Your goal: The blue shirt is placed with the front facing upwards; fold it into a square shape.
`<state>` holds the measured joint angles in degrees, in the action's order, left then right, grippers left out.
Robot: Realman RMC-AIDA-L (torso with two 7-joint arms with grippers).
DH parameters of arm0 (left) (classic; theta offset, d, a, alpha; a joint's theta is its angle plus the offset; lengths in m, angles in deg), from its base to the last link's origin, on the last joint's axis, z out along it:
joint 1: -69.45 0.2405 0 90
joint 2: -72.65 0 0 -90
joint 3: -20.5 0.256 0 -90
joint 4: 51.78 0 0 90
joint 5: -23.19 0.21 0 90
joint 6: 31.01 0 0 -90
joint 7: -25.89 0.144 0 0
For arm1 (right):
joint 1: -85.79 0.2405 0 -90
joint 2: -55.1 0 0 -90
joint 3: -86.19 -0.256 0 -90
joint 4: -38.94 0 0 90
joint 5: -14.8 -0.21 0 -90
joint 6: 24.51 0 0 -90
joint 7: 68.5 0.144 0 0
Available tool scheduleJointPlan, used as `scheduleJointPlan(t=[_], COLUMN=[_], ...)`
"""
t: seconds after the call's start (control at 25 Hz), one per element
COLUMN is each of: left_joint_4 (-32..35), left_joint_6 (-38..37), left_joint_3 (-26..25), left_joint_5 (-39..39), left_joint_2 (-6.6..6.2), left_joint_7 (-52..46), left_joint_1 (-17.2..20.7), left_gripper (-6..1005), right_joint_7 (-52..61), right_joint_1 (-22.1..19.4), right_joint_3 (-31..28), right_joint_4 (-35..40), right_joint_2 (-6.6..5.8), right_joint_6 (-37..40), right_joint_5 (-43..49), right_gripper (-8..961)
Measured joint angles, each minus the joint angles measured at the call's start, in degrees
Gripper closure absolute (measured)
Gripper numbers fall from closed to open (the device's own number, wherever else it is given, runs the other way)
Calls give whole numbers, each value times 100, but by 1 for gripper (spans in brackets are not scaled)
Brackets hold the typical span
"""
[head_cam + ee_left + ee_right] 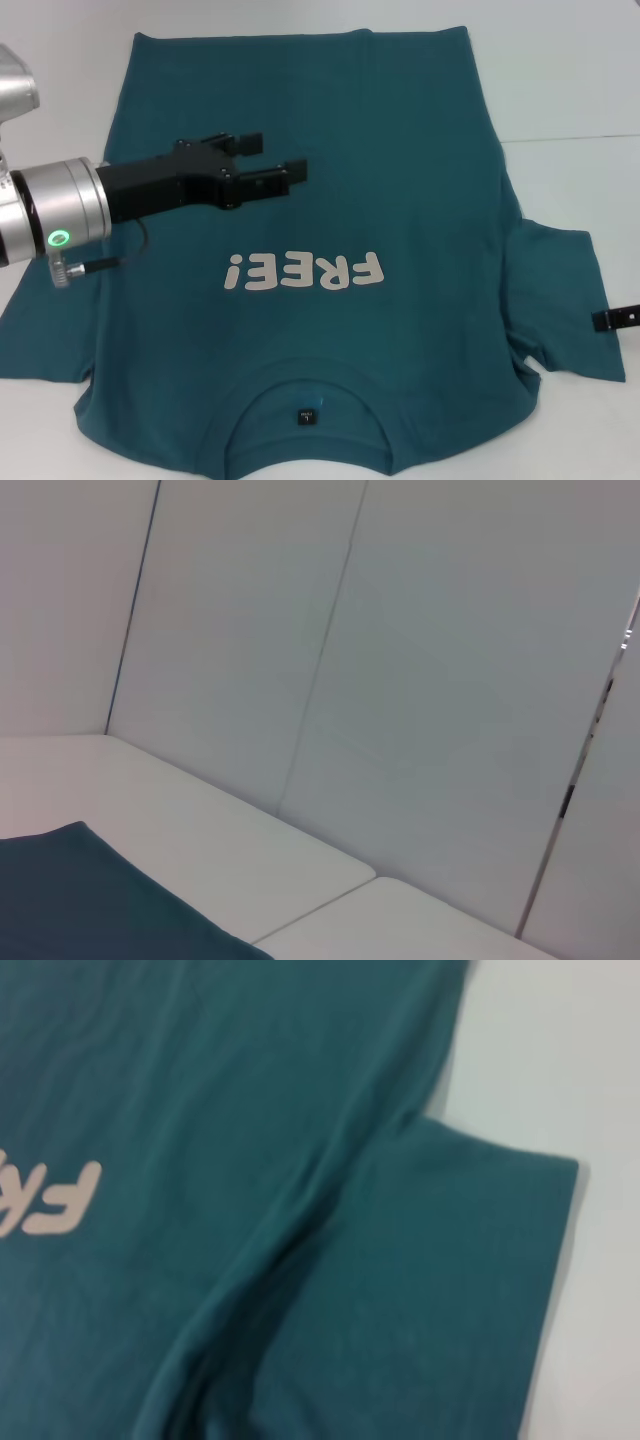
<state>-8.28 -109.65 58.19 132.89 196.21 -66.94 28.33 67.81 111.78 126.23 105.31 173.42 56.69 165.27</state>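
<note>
The blue shirt lies flat on the white table, front up. Its collar and dark neck label are on the near side, and the pale "FREE!" lettering reads upside down. My left gripper reaches in from the left and hovers over the chest area, open, with nothing between its fingers. Of my right gripper, only a black tip shows at the right edge, beside the shirt's sleeve. The right wrist view shows that sleeve and part of the lettering. A corner of the shirt appears in the left wrist view.
The white table extends beyond the shirt, with a seam at the right. Pale wall panels stand behind the table's far edge.
</note>
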Motion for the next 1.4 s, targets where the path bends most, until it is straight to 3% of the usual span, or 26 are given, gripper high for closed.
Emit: scheduleJointPlan(t=[1.04, 1.4], left_joint_4=[-70, -70], left_joint_6=[103, 110], left_joint_3=[1, 1], left_joint_5=[-1, -1], left_joint_2=[7, -8], left_joint_7=[-12, -30], left_joint_1=[-1, -23], left_gripper=[125, 125], right_joint_7=[-17, -7], right_joint_1=[280, 338], right_joint_3=[60, 56], right_joint_4=[-541, -755], right_joint_2=[-20, -32], right_joint_6=[-312, -430], right_joint_5=[263, 313], right_gripper=[45, 162])
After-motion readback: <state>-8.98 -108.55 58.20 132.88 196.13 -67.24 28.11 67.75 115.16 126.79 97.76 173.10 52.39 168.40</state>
